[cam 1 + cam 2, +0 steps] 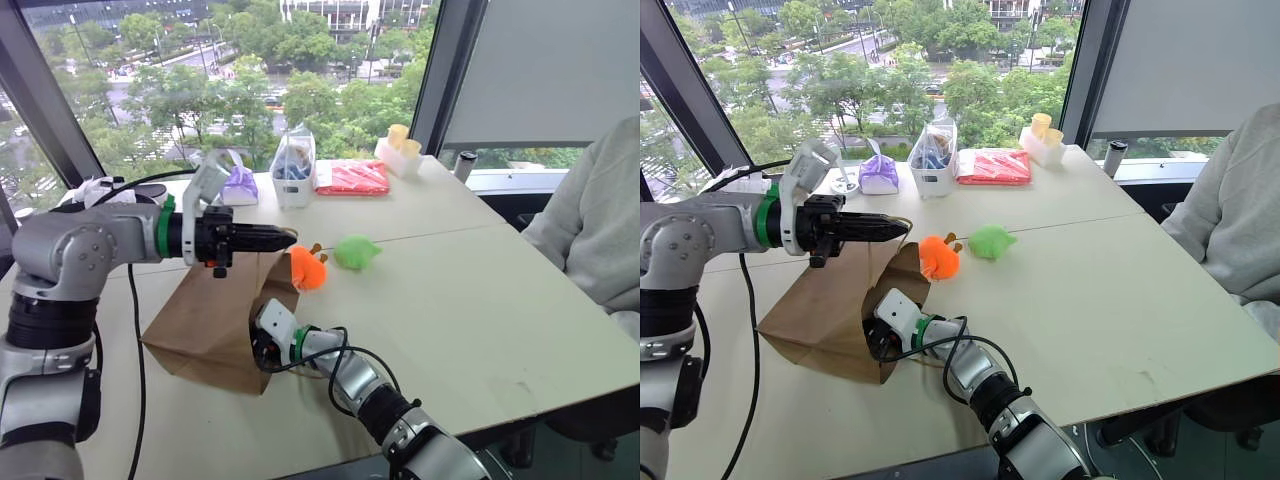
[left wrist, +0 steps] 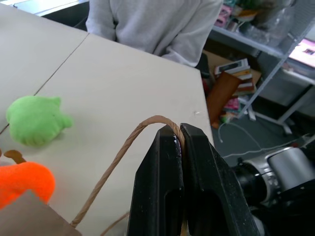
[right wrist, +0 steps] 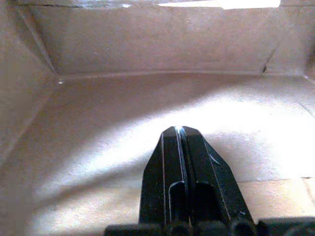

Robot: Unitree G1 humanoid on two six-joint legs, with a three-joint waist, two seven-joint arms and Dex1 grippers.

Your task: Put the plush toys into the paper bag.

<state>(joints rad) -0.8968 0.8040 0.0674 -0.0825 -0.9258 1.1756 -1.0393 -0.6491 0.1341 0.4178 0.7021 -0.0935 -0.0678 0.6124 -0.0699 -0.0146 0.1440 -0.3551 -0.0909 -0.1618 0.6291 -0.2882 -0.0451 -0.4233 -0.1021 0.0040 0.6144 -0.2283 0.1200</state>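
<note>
Reaching into the mouth of the brown paper bag (image 1: pixel 205 325), the right gripper (image 3: pixel 180 135) has its tip hidden in the head views; inside, its black fingers press together on nothing above creased kraft paper. Left gripper (image 2: pixel 179 132) pinches the bag's twisted paper handle (image 2: pixel 115 164). Orange plush (image 1: pixel 307 268) touches the bag's rim; rounded green plush (image 1: pixel 356 251) lies just beyond, mid-table.

Your robot's arms are silver-grey metal with green rings at the wrists; black cables loop beside them, and each tool (image 1: pixel 283 238) has black fingers.
</note>
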